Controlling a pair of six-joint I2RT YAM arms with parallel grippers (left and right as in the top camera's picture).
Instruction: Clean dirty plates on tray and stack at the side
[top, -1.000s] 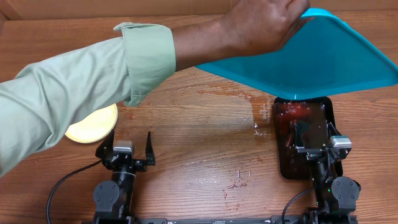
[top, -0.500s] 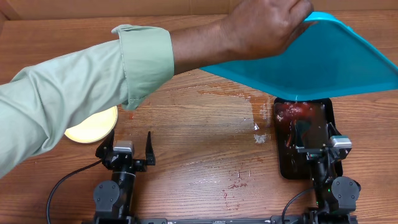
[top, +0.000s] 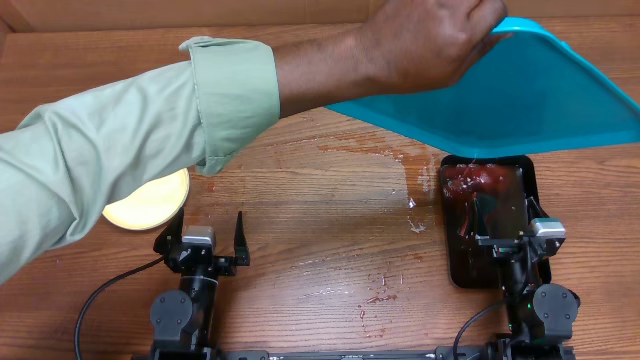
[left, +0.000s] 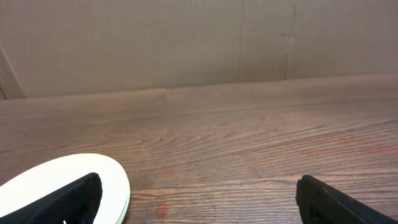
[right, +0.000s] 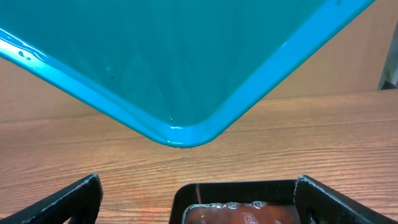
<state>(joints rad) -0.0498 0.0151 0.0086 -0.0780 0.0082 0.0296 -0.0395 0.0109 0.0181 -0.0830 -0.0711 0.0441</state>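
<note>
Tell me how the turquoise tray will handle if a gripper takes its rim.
Probably stiff: the turquoise tray looks flat though a person's hand holds just one edge. Likely light for its size, one hand tilting it. Probably slippery: its low corner looks wet above the black tray.

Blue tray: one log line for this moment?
tray: tilted by person's hand, corner above black tray | plates: left side | left gripper: open | right gripper: open
</note>
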